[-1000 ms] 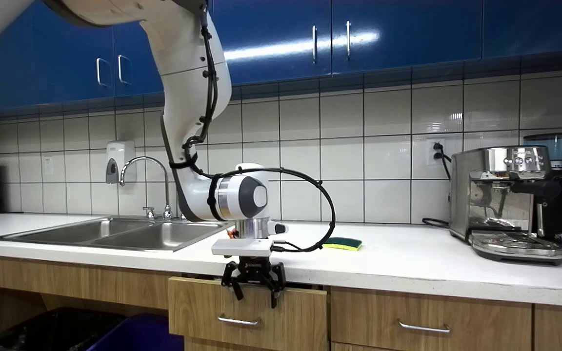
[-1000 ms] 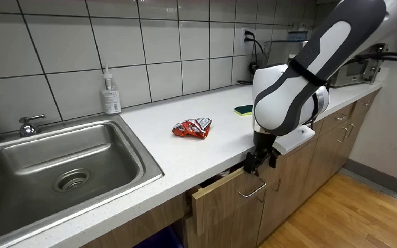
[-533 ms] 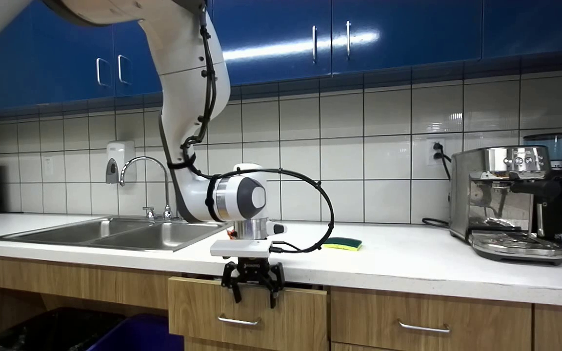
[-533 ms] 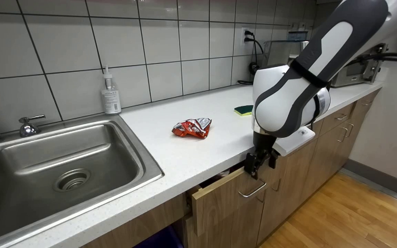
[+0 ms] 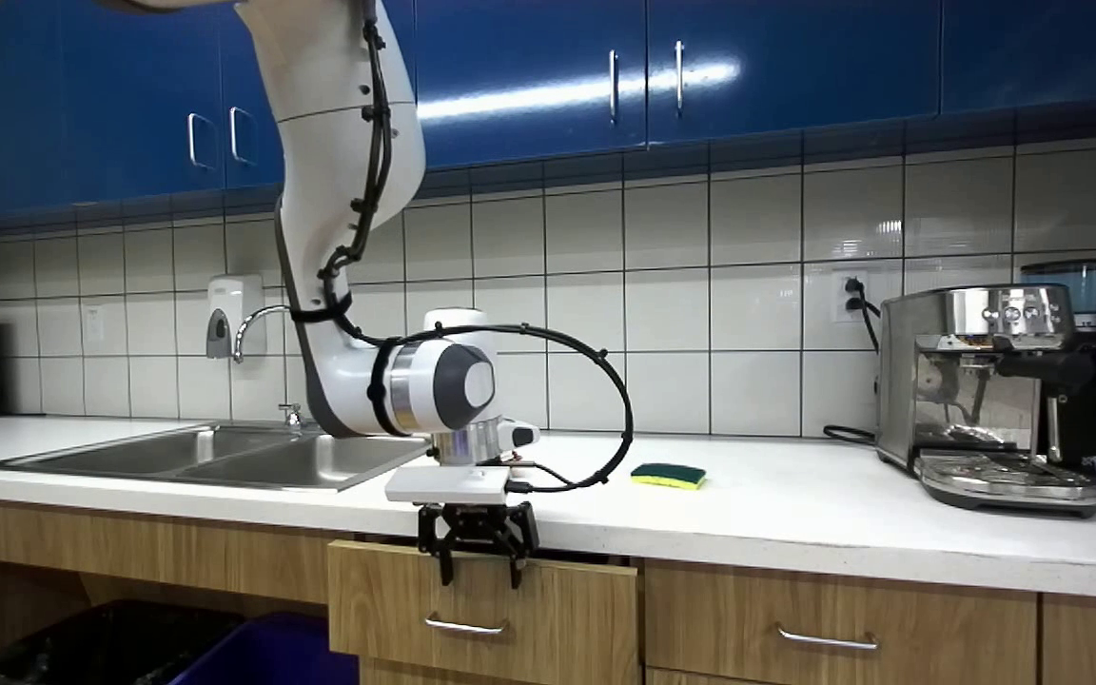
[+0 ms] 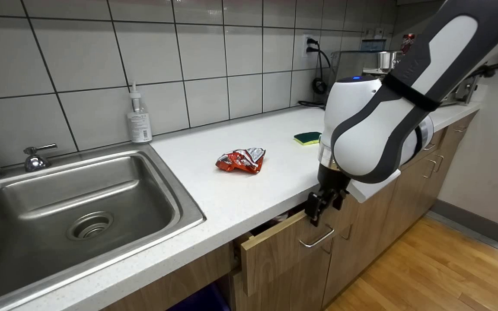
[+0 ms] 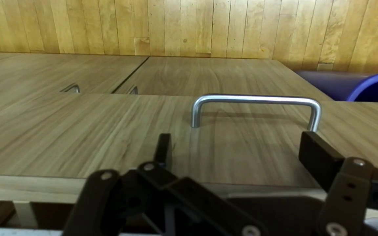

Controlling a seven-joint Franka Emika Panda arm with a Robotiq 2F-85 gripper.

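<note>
Toward the left of an exterior view, a double-basin steel sink sits in the white counter; right of it and lower, just under the counter's edge, a wooden drawer stands partly pulled out, its front facing outward, its long axis level and running along the counter; its silver handle is a slim bar lying the same way, jutting from that front; above the handle the gripper points down, fingers spread wide with only a gap between them, overlapping the drawer's upper front as seen here; the wrist view shows the handle out past the fingertips, ungripped; whether a finger touches the drawer, I cannot tell; farther right, a green-and-yellow sponge lies flat; well beyond it stands a steel espresso machine.
</note>
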